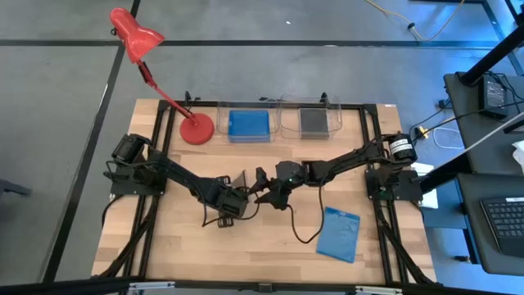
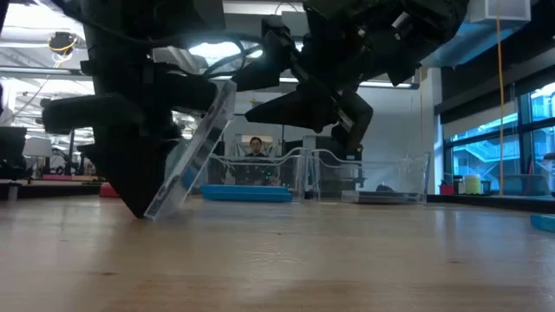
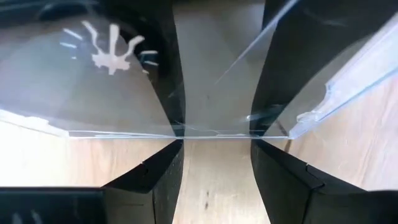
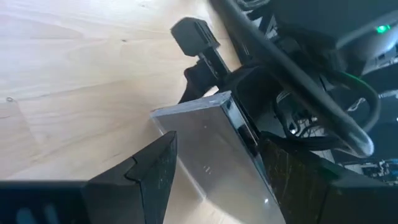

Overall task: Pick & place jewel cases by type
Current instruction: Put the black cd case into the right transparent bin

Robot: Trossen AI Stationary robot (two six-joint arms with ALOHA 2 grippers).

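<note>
Clear jewel case tilted, between both tools' fingers

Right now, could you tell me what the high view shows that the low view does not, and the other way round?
Only the high view shows the whole red lamp and the whole blue case lying flat near the table's right front; the low view catches at most its edge. Only the low view shows the clear case tilted, its bottom edge on the table, and a person beyond. Both show the left gripper on that case, the right gripper close by, and two trays.
</note>
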